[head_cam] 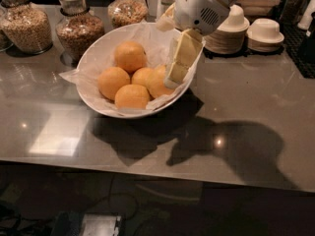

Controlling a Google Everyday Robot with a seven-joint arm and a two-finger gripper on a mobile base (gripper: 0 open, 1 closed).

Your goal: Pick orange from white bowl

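Note:
The white bowl (98, 53) stands on the grey counter, lined with crinkled white paper, and holds several oranges. The paler orange (156, 86) lies at the bowl's right side, partly hidden behind my gripper. Smaller, deeper-orange fruits lie beside it, at the back (130, 56), the left (113, 82), the front (131, 97) and the middle (142, 76). My gripper (173, 78) hangs down over the bowl's right rim, its cream fingers (183, 53) open and their tips just at the paler orange, holding nothing.
Glass jars of grain (25, 24) (78, 27) (128, 9) stand behind the bowl. Stacks of small white dishes (233, 31) (265, 31) sit at the back right. The counter's front edge (147, 168) runs below the bowl.

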